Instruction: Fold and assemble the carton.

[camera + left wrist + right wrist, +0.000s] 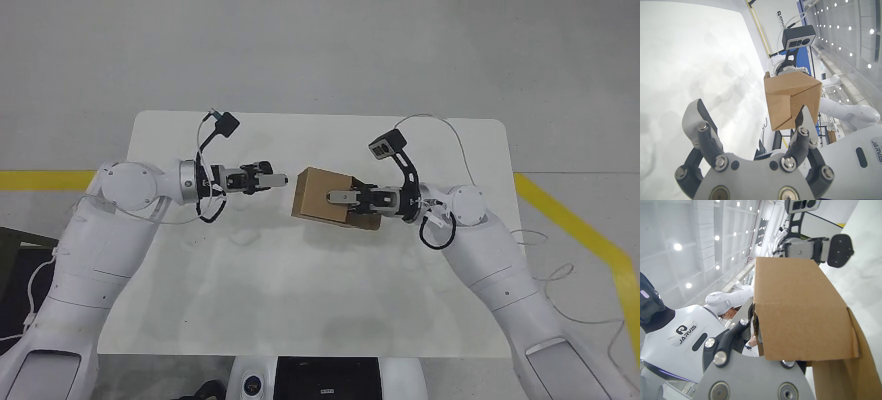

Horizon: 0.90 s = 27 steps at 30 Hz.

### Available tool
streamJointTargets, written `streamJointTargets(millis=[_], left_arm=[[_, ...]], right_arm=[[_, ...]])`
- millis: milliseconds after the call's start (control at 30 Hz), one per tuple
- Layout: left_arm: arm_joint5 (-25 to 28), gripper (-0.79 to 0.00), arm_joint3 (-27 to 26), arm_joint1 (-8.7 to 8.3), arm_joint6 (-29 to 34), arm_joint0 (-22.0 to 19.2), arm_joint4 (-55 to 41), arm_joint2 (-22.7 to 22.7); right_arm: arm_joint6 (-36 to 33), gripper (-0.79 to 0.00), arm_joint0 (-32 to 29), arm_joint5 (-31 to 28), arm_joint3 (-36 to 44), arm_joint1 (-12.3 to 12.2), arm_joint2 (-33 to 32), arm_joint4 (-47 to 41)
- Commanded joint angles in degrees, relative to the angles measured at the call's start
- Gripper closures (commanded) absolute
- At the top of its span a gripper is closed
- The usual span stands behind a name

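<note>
A brown carton (pixel 325 197) hangs above the middle of the white table (pixel 200 300), folded into a box shape, with one end flap (pixel 863 370) sticking out. My right gripper (pixel 342 197) is shut on a side wall of the carton (pixel 800 313); one finger (pixel 745 313) shows outside the wall and the other is hidden by the cardboard. My left gripper (pixel 283 180) stands open just short of the carton's closed end (pixel 791 100), nothing between its fingers (pixel 704 113). From the right wrist, the left gripper (pixel 838 250) appears beyond the carton's far edge.
The white table top lies bare around the carton, with a yellow floor line (pixel 40 180) off its edges. The right arm's wrist camera (pixel 798 37) rises behind the carton. Cables (pixel 440 130) loop from both wrists.
</note>
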State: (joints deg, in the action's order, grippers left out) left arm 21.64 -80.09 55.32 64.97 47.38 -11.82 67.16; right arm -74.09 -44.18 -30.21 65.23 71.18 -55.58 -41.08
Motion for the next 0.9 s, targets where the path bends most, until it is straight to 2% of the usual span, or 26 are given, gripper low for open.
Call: streamJointTargets(millis=[0, 267, 600, 800, 867], left_arm=[[1.32, -0.785, 0.13, -0.16, -0.15, -0.02, 1.16, 0.48], [9.01, -0.785, -1.31, -0.88, -2.32, 1.13, 6.23, 2.73], [12.3, -0.785, -4.18, -1.66, -6.51, 3.77, 12.51, 4.88], [14.37, -0.785, -6.12, -2.1, -9.26, 5.22, 18.05, 5.88], [15.29, -0.785, -6.97, -2.25, -10.23, 5.6, 20.63, 6.2]], right_arm=[[-0.9, 0.0, 0.46, 0.9, -1.73, -0.3, -0.26, 1.27], [-3.68, 0.0, 3.89, 3.7, -10.79, 0.16, 2.49, 4.6], [-3.24, 0.0, 7.51, 3.25, -20.39, 2.74, 7.42, 5.91], [-2.41, -0.148, 8.65, 2.42, -23.7, 3.69, 8.92, 7.55], [-2.04, -0.228, 8.97, 2.06, -24.7, 3.88, 9.19, 8.28]])
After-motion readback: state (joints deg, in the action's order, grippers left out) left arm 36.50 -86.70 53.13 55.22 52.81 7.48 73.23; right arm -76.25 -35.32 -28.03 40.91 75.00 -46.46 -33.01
